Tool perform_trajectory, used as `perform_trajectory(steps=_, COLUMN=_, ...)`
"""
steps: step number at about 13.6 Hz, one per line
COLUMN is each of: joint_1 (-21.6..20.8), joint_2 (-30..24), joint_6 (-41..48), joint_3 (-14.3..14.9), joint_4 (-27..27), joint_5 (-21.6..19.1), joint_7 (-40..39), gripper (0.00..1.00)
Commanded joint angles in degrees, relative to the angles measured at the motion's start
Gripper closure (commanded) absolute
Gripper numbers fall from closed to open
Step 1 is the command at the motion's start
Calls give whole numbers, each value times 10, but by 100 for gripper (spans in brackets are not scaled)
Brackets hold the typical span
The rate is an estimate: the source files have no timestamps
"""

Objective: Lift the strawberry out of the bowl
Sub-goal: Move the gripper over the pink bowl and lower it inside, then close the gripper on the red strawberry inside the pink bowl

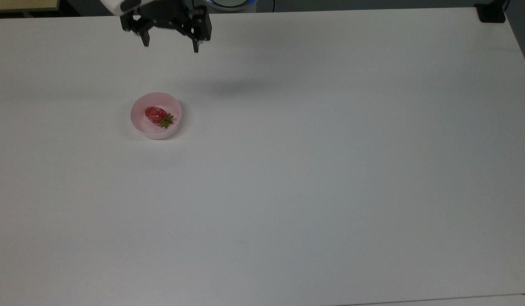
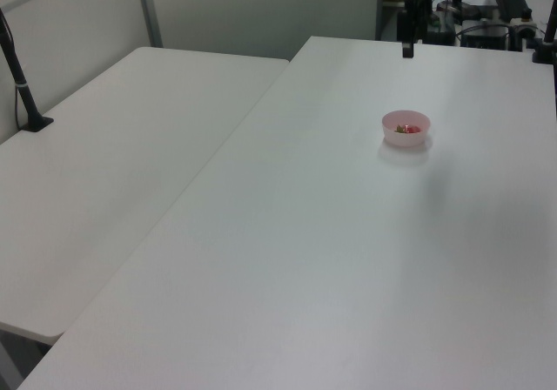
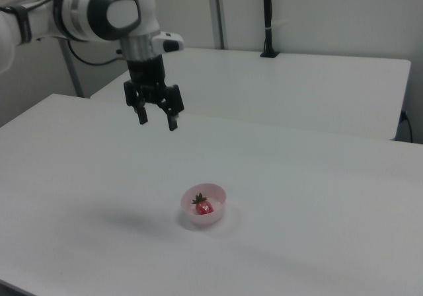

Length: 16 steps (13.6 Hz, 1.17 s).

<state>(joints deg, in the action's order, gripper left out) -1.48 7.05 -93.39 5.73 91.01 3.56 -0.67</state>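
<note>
Pale pink plastic bowl (image 1: pixel 156 115) sits alone on the white table (image 1: pixel 313 178), in the top view's left half. Smooth plain walls, upright. Contents: one strawberry (image 1: pixel 155 113), glossy red, lying on its side on the bowl floor. Its green leafy cap (image 1: pixel 166 120) points toward the top view's lower right and lies near the wall there; contact with the wall cannot be told.

Right view: same bowl (image 3: pixel 203 205) near the middle of the table, strawberry (image 3: pixel 203 207) inside, cap (image 3: pixel 198 198) upward and toward the right view's left. Left view: bowl (image 2: pixel 406 128) on the far part of the table, with a small red and green speck inside, probably the strawberry (image 2: pixel 411 130).

Farther back, gripper (image 1: pixel 171 46) hangs in the air over the table's far strip, well apart from the bowl, pointing down. Its two black fingers stand wide apart, nothing between them. Right view shows the gripper (image 3: pixel 158 122) high above the table, to the left of the bowl, on the white arm (image 3: pixel 86 12).

Second white table (image 3: pixel 297 88) beyond, with a black pole (image 3: pixel 267 18) standing on it.
</note>
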Motion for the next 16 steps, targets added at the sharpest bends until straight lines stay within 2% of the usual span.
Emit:
perform_trajectory(steps=1, joint_1=24, joint_2=52, joint_6=-70, joint_3=3, joint_4=12, joint_5=-3, joint_7=-60, gripper=0)
perform_trajectory(steps=3, joint_1=20, joint_2=91, joint_6=-139, joint_3=24, joint_4=28, joint_5=0, joint_7=-86, gripper=0)
perform_trajectory(steps=5, joint_1=18, joint_2=117, joint_6=-196, joint_3=40, joint_4=52, joint_5=0, joint_7=-148, gripper=8)
perform_trajectory(steps=6, joint_1=9, joint_2=119, joint_6=-209, joint_3=55, joint_4=78, joint_5=0, joint_7=-211, gripper=10)
perform_trajectory(steps=7, joint_1=-17, joint_2=120, joint_6=-217, joint_3=86, joint_4=95, joint_5=-1, joint_7=-251, gripper=11)
perform_trajectory(steps=8, joint_1=-36, joint_2=126, joint_6=-237, joint_3=101, joint_4=108, joint_5=-2, joint_7=-258, gripper=15)
perform_trajectory(steps=12, joint_1=-36, joint_2=141, joint_6=-256, joint_3=101, joint_4=116, joint_5=-3, joint_7=-267, gripper=24)
perform_trajectory(steps=16, joint_1=-36, joint_2=154, joint_6=-292, joint_3=101, joint_4=142, joint_5=-2, joint_7=-298, gripper=26)
